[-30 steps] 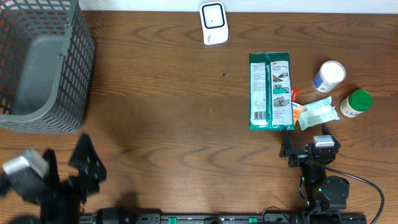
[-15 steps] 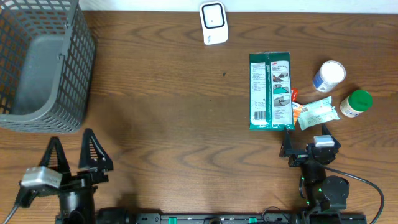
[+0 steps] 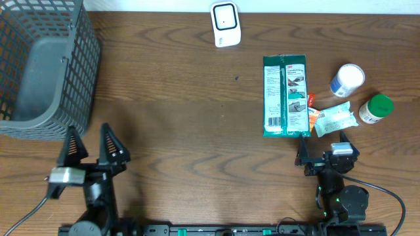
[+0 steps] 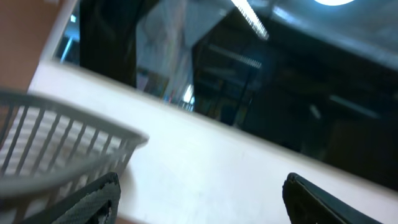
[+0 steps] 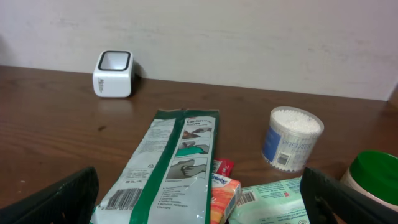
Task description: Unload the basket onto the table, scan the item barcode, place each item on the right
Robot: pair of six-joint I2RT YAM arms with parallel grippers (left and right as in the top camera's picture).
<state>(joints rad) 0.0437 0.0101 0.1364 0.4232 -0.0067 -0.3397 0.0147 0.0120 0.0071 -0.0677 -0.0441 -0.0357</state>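
both pincers are open and hold nothing. my right gripper has its jaws spread wide. the green wipes packet lies flat just ahead of it, slightly to its left, and its barcode is at the end nearest the fingers. the white scanner stands well ahead, past the packet and further left. a cotton swab tub and a green-lidded bottle sit ahead to its right. my left gripper is spread too, with the grey basket just ahead to its left.
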